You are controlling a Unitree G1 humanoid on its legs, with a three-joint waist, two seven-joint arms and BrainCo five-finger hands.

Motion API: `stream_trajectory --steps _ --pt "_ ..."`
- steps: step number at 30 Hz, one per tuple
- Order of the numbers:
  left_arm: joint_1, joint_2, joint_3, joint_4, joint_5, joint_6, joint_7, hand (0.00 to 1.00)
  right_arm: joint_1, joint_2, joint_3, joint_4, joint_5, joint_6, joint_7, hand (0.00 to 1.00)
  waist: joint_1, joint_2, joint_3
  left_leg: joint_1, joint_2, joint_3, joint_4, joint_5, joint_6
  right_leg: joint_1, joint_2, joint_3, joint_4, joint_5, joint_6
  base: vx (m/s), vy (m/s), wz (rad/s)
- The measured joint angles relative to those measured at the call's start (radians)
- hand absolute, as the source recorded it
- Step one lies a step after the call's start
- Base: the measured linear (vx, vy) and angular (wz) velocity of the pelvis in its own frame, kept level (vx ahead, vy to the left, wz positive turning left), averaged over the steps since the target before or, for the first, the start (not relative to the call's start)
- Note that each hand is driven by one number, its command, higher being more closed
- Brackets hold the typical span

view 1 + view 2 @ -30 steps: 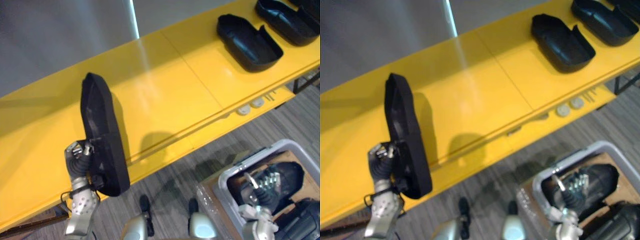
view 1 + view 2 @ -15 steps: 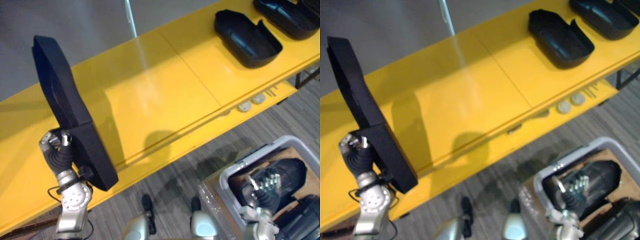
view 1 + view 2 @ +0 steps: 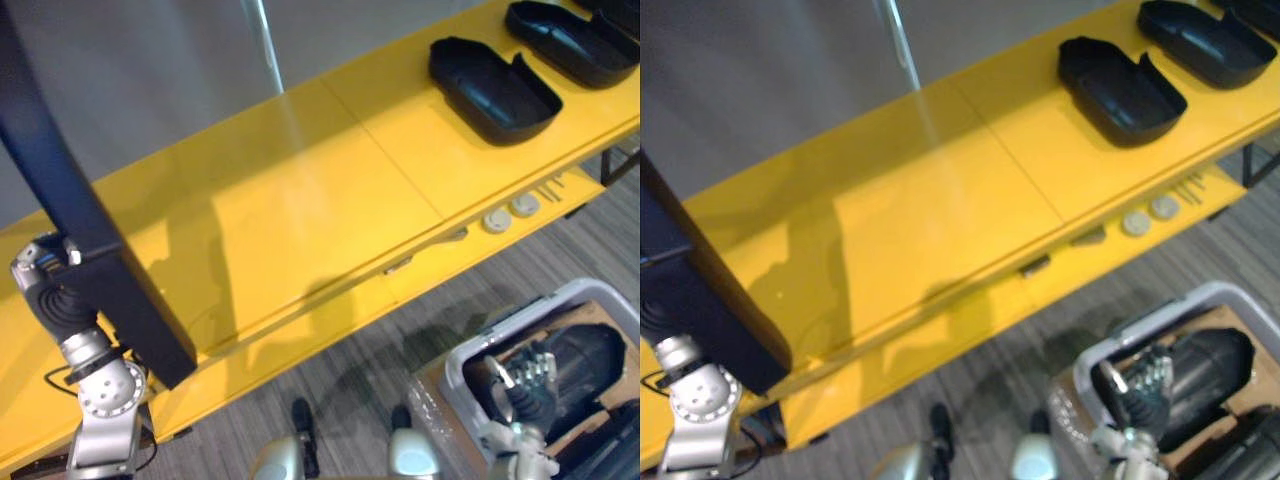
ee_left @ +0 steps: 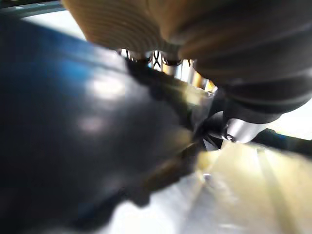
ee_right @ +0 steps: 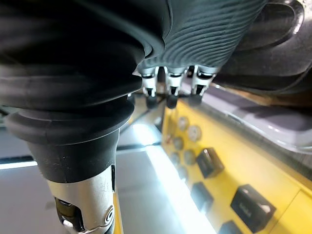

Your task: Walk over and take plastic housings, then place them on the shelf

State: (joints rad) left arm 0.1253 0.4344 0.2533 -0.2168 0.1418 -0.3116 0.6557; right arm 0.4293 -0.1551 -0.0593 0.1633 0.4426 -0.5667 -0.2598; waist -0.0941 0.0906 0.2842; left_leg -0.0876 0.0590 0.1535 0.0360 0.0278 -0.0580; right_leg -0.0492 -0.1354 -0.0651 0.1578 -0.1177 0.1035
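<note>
1. Hanging low over grey plastic bin (image 3: 570,293), right hand (image 3: 520,385): fingers loose, holding nothing.
2. Left hand (image 3: 55,300) fingers wrapped round long black plastic housing (image 3: 60,180), tilted above yellow shelf (image 3: 300,200); gripped nr its low end, so it could pivot/slip out.
3. Far right: black tray-shaped housing (image 3: 495,90) on shelf, well apart; no clash risk.

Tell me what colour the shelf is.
The shelf is bright yellow, which shows best in the left eye view.

A workshop: yellow shelf (image 3: 300,200) of black housings (image 3: 495,90), grey parts bin (image 3: 575,290).
</note>
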Motion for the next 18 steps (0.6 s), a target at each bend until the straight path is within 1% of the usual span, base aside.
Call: stream_trajectory --steps 1,3,5,6,7,9,11,12,14,18 --pt "-0.003 0.011 -0.001 0.001 0.02 0.011 0.002 1.0 0.0 -0.002 0.0 0.0 0.008 0.0 0.001 0.0 0.0 0.0 0.0 0.0 0.0 0.0 -0.001 0.0 0.0 0.0 0.0 0.0 -0.001 0.0 0.0 0.0 0.0 0.0" --pt "-0.01 0.053 -0.013 0.005 0.075 0.054 0.009 1.0 0.003 -0.006 -0.001 0.0 0.017 0.0 0.003 0.0 -0.002 0.001 -0.001 0.0 -0.001 0.0 -0.002 0.001 0.0 -0.001 -0.001 0.001 -0.003 0.002 0.001 0.0 0.0 0.0" --pt "-0.012 0.077 -0.032 0.008 0.095 0.086 0.018 1.0 0.01 -0.005 0.001 0.0 0.019 0.0 0.006 0.0 -0.002 0.002 -0.005 0.0 -0.002 0.001 -0.004 0.001 0.0 0.0 -0.001 0.002 -0.006 0.003 0.002 0.0 0.0 0.0" --pt "-0.017 0.08 -0.033 0.014 0.108 0.108 0.021 1.0 0.013 -0.006 0.001 0.0 0.019 0.0 0.01 0.0 -0.002 0.002 -0.006 0.0 -0.003 0.002 -0.005 0.001 0.0 -0.001 -0.002 0.004 -0.007 0.003 0.002 0.0 0.0 0.0" --pt "-0.021 0.08 -0.033 0.019 0.115 0.118 0.026 1.0 0.014 -0.007 0.001 0.0 0.019 0.0 0.011 0.0 -0.002 0.002 -0.006 0.0 -0.003 0.003 -0.005 0.001 0.0 -0.002 -0.002 0.005 -0.007 0.003 0.002 0.01 0.003 -0.03" --pt "-0.035 0.095 -0.034 0.056 0.142 0.159 0.042 1.0 0.02 -0.011 0.002 0.001 0.02 0.0 0.013 0.0 -0.002 0.004 -0.007 0.0 -0.002 0.007 -0.006 0.001 0.0 -0.004 -0.001 0.009 -0.005 0.003 0.002 0.01 0.0 -0.04" --pt "-0.038 0.122 -0.039 0.073 0.143 0.186 0.045 1.0 0.02 -0.018 0.003 0.001 0.029 0.0 0.013 0.0 -0.002 0.005 -0.007 -0.002 -0.001 0.013 -0.007 0.001 0.0 -0.013 -0.001 0.016 0.001 0.003 0.002 0.01 -0.001 -0.08" --pt "-0.039 0.126 -0.039 0.076 0.144 0.19 0.046 1.0 0.02 -0.02 0.003 0.001 0.035 0.0 0.014 0.0 -0.002 0.005 -0.007 -0.002 -0.001 0.016 -0.007 0.001 0.0 -0.017 -0.001 0.019 0.004 0.003 0.002 0.01 0.002 -0.13" --pt "-0.039 0.149 -0.042 0.087 0.15 0.222 0.05 1.0 0.025 -0.031 0.003 0.004 0.057 0.0 0.019 0.0 -0.002 0.006 -0.007 -0.003 -0.002 0.023 -0.008 0.001 0.0 -0.026 -0.001 0.031 0.013 0.003 0.002 0.0 0.006 -0.12" --pt "-0.038 0.15 -0.042 0.097 0.154 0.244 0.083 1.0 0.032 -0.046 0.009 0.003 0.059 0.0 0.026 0.0 -0.002 0.009 -0.008 -0.01 -0.002 0.042 -0.008 0.002 0.002 -0.062 -0.003 0.049 0.037 -0.008 0.002 -0.03 0.005 -0.13"
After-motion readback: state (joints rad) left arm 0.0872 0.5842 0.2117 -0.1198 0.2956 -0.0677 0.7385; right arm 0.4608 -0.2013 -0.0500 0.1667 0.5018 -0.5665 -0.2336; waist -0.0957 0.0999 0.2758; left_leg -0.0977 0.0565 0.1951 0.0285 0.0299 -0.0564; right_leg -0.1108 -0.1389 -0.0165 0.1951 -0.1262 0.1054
